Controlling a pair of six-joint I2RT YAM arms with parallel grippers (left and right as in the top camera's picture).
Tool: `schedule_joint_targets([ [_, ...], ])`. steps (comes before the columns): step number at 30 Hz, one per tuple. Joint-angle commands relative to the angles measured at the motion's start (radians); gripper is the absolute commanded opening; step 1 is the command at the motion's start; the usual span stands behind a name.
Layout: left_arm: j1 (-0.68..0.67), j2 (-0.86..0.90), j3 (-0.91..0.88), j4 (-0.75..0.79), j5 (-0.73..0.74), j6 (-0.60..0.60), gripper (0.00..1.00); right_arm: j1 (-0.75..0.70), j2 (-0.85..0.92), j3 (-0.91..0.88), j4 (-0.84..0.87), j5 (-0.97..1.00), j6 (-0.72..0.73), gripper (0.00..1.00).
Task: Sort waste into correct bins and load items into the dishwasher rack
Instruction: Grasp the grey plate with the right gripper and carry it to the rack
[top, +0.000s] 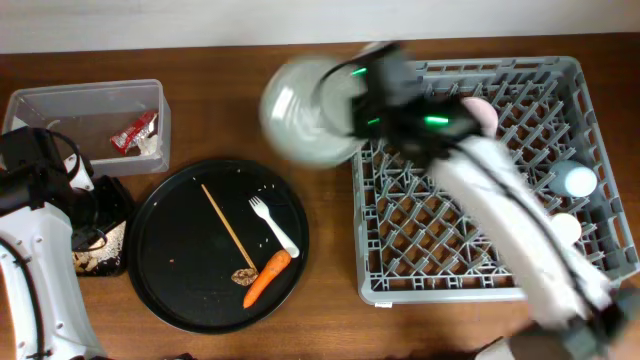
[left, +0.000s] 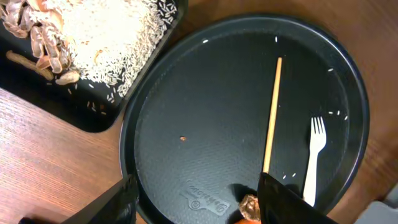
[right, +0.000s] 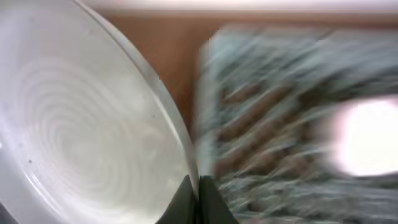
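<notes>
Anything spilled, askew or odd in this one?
Minor spill: stray rice grains lie scattered across the round black tray, outside the rectangular black tray that holds the rice pile. The white plate clamped in the right gripper looks smeared only from motion blur; no damage shows.

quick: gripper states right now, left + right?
Left gripper: open, empty, over the round black tray.
Right gripper: shut on the rim of the white plate.
</notes>
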Motion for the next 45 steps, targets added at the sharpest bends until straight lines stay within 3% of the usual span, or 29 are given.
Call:
schedule_joint_targets([
  [1,0.003,-0.004,0.003,0.003,0.002,-0.014,0.61,-0.097,-0.082,0.014,-0.076,0.672,-0.110,0.04],
  [7,0.003,-0.004,0.003,0.005,0.001,-0.029,0.64,-0.192,0.036,-0.070,-0.098,0.965,-0.043,0.04],
  [16,0.003,-0.004,0.003,0.007,0.001,-0.029,0.64,-0.085,0.235,-0.095,-0.146,0.873,0.043,0.04],
  [20,0.003,-0.004,0.003,0.007,0.001,-0.029,0.64,-0.049,0.241,-0.096,-0.158,0.848,0.070,0.04],
  [24,0.003,-0.004,0.003,0.007,0.001,-0.029,0.64,-0.054,0.209,-0.062,-0.193,1.042,0.071,0.04],
  [29,0.003,-0.004,0.003,0.003,0.001,-0.029,0.64,-0.083,0.181,0.054,-0.199,1.070,0.064,0.04],
  [39,0.003,-0.004,0.003,0.005,0.001,-0.029,0.64,-0.084,0.220,0.040,-0.207,0.891,0.099,0.04],
  [45,0.003,-0.004,0.003,0.006,0.002,-0.029,0.64,-0.091,0.243,-0.006,-0.207,0.930,0.150,0.04],
])
